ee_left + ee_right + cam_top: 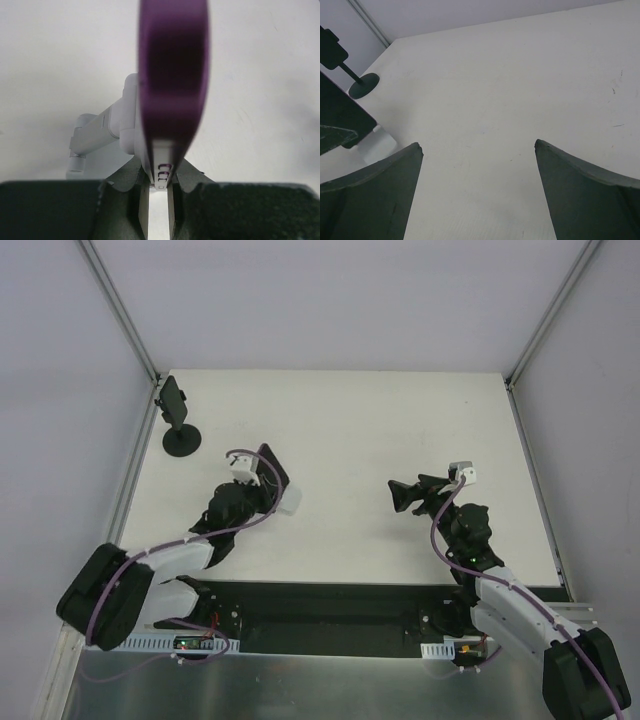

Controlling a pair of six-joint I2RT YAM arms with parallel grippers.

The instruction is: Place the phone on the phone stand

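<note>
Left jaws are gripping the phone, nearly shut, at the worktop's nine o'clock; right jaws are gaping, empty. Stand is waiting bare at ten o'clock: transfer pending.

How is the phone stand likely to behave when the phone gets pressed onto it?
The phone stand carries its cradle on a thin post over a small round base, so it probably tips or slides under a sideways push. It looks rigid, so it likely won't flex.
</note>
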